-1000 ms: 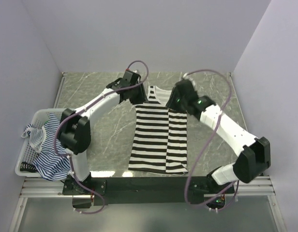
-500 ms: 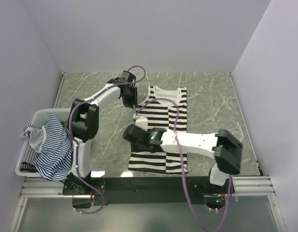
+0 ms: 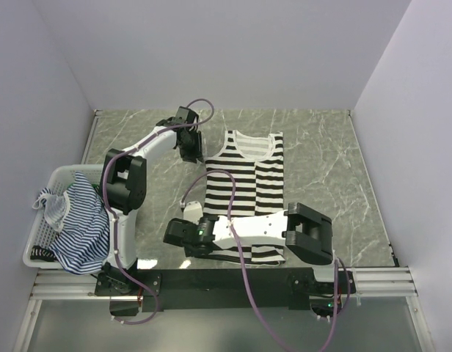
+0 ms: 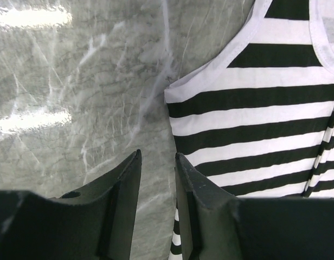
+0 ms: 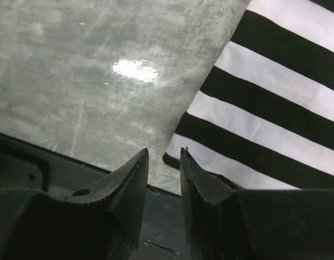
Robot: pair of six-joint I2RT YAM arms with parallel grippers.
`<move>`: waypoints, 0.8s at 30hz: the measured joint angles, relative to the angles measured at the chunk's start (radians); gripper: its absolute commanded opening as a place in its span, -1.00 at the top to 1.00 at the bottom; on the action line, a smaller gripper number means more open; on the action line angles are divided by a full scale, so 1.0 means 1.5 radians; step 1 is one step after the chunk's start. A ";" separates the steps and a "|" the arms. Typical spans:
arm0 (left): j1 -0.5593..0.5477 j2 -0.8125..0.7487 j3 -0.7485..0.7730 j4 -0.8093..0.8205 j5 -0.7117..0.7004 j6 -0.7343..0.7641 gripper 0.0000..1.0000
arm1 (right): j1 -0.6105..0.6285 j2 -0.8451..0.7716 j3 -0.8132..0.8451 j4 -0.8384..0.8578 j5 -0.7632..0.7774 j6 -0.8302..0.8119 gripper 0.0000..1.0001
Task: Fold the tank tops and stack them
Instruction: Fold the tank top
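A black-and-white striped tank top (image 3: 244,191) lies flat on the marble table, neck at the far end. My left gripper (image 3: 192,152) hovers just left of its far left shoulder strap, jaws a little apart with nothing between them. In the left wrist view the left gripper (image 4: 158,154) is over bare marble, and the top (image 4: 254,124) lies to the right. My right arm reaches across to the near left hem corner. There the right gripper (image 5: 164,150) stands open and empty beside the hem (image 5: 264,108). Blue-and-white striped tank tops (image 3: 79,220) are heaped in the basket.
A white mesh basket (image 3: 37,246) sits at the table's left edge. The black base rail (image 3: 226,279) runs along the near edge, just under my right gripper (image 3: 172,236). Purple walls close in the left, right and far sides.
My right arm has swung from the top's far right shoulder to its near left hem corner. My left gripper has drawn back left off the far left shoulder. The top lies as it did before.
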State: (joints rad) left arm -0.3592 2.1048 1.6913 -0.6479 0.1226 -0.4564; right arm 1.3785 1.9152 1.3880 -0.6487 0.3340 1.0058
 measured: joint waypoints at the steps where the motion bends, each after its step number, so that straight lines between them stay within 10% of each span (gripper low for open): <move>1: 0.000 0.000 -0.002 0.001 0.001 0.000 0.25 | 0.000 0.005 0.002 0.000 0.000 0.000 0.26; 14: 0.000 0.000 -0.002 0.005 0.003 0.000 0.26 | 0.004 0.058 0.013 -0.016 -0.003 -0.001 0.33; 24: 0.000 0.000 -0.021 0.012 0.008 0.000 0.26 | 0.006 0.058 0.014 -0.024 -0.002 -0.005 0.90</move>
State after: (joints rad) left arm -0.3595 2.1048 1.6592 -0.6300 0.1349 -0.4568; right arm 1.3880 2.0022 1.4086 -0.6846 0.3309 0.9977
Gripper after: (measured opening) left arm 0.370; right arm 0.073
